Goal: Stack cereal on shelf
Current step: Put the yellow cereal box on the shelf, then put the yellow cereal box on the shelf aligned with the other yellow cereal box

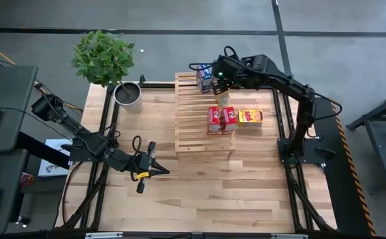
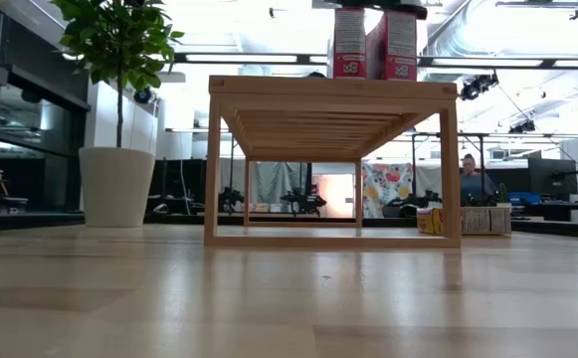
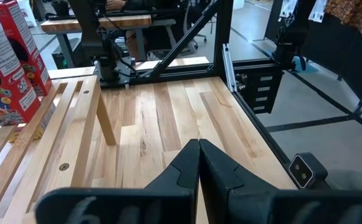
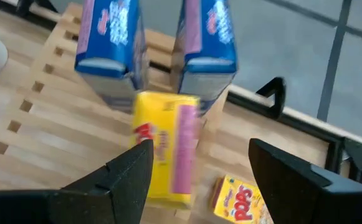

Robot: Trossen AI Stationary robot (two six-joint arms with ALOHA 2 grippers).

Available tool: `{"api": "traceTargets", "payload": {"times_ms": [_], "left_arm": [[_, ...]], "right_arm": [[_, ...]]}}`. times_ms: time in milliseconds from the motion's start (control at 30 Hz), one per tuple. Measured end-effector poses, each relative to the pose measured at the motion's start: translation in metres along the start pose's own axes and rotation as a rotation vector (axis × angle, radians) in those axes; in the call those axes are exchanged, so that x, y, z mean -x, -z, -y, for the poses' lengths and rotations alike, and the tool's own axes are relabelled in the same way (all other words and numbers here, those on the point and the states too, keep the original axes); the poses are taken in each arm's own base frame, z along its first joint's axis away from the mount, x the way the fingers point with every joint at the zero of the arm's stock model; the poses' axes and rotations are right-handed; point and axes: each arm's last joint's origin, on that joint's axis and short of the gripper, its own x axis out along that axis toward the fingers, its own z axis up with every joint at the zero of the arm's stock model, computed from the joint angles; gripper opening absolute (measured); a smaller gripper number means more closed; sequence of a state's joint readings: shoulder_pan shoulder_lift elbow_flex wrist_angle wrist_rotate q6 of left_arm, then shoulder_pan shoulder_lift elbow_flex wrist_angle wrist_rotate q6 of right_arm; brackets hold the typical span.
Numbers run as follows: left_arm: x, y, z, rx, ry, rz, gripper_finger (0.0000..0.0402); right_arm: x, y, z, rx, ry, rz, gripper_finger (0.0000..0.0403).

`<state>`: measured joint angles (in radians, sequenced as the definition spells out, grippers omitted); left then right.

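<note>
The right hand (image 1: 220, 91), fingers spread, hangs over the shelf (image 1: 194, 129) near the worktop's (image 1: 199, 192) far edge, above a yellow box (image 4: 165, 146) just before two blue boxes (image 4: 156, 40). Two red boxes (image 1: 222, 119) stand mid-shelf; another yellow box (image 1: 250, 117) lies beside it. The left hand (image 1: 151, 166), closed empty, waits toward the left edge, the potted plant (image 1: 106, 63) at the far-left corner.

Cereal boxes: two red (image 1: 221, 119), two blue (image 1: 205, 79), two yellow (image 1: 250, 117) (six total).

Plank table (image 1: 199, 192): shelf (image 1: 194, 138), planter (image 1: 128, 97), yellow box (image 1: 250, 117)
</note>
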<state>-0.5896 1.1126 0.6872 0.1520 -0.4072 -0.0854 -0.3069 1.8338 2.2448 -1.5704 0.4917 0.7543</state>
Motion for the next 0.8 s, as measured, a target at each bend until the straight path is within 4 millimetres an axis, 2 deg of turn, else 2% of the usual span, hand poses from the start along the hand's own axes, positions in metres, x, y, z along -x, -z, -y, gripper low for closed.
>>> {"api": "traceTargets", "payload": {"times_ms": [267,467,600,800], "left_arm": [[0.000,0.000,0.000,-0.002,-0.001,-0.003,0.0000],[0.000,0.003,0.000,-0.002,-0.004,-0.030,0.0000],[0.000,0.004,0.000,-0.003,-0.004,-0.034,0.0000],[0.000,0.006,-0.001,0.011,-0.006,-0.055,0.0000]], "right_arm": [[0.018,0.002,0.010,0.029,0.027,0.085,0.0257],[0.023,0.003,0.010,0.073,0.079,0.146,0.0252],[0.023,0.002,0.011,0.091,0.110,0.171,0.0229],[0.024,0.001,0.012,0.105,0.151,0.203,0.0166]]}}
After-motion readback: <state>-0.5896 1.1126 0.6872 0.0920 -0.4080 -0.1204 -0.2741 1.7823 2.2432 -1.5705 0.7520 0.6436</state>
